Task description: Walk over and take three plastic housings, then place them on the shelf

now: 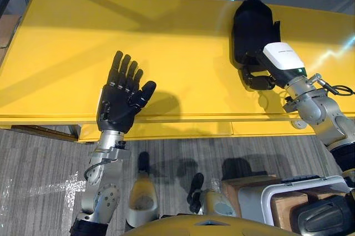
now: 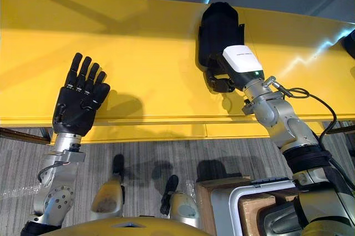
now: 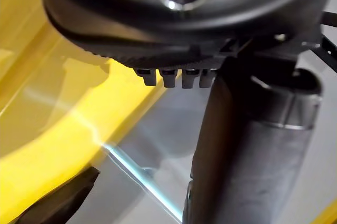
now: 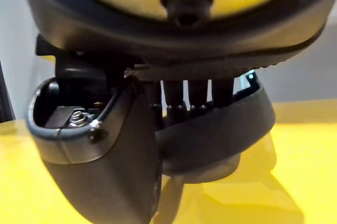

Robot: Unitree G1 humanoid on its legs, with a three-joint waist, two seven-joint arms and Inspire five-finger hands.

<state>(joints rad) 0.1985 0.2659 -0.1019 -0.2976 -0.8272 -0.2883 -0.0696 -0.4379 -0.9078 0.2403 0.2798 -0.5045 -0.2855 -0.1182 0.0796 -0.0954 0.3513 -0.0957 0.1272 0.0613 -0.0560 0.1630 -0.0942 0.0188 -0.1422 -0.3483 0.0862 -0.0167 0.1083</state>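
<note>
A broad run of yellow shelf point(image 1: 183, 31) lies open between the spread left robot hand point(image 1: 119, 100) and the black housing point(image 1: 252, 25) at its far edge, gripped by the right robot hand point(image 1: 259, 78) — one obstacle on top; a grey bin point(image 1: 277, 194) crowds the floor below

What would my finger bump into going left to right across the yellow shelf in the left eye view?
First the left hand, open → then the black plastic housing, gripped by the right hand.
</note>
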